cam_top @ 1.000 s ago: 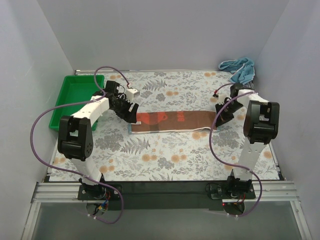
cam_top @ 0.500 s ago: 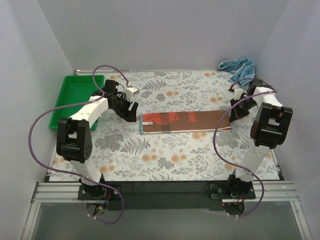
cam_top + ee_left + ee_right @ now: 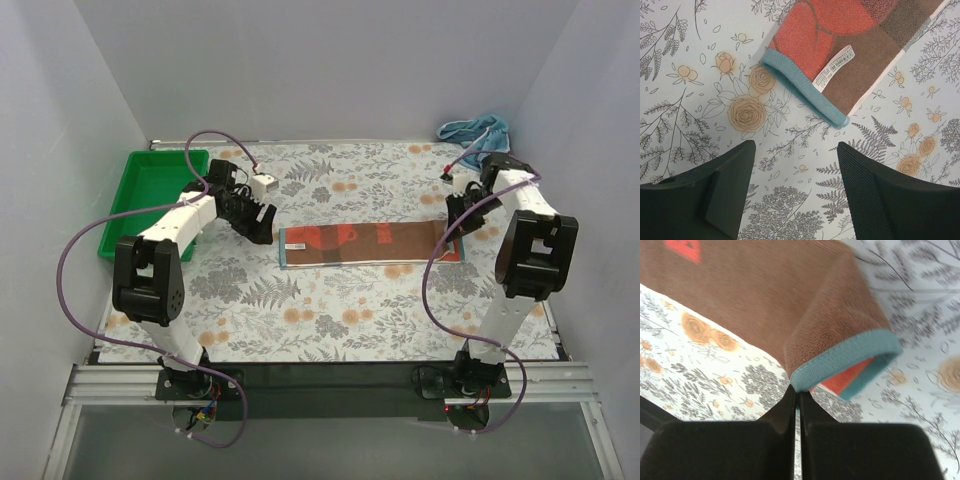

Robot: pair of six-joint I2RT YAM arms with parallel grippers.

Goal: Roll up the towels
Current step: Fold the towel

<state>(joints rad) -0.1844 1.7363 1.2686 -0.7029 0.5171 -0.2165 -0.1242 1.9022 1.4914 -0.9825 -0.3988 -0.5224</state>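
A green tray [image 3: 150, 195] sits well to the left of the rust-brown towel [image 3: 360, 243], which is laid flat as a long strip on the flowered table [image 3: 330, 320]. The left gripper [image 3: 795, 165] is held just beside the towel's left, teal-hemmed end without touching it. Its jaws are spread and nothing is between them. The left arm is stretched low toward that end, apparently so the hem can be taken for the first turn. At the towel's right end the right gripper [image 3: 796, 397] is tipped downward with its jaws pressed together. The hem corner appears to be pinched there, since that end is lifted and curled back over itself. The light blue towel [image 3: 480, 138] is left crumpled well beyond the right end.
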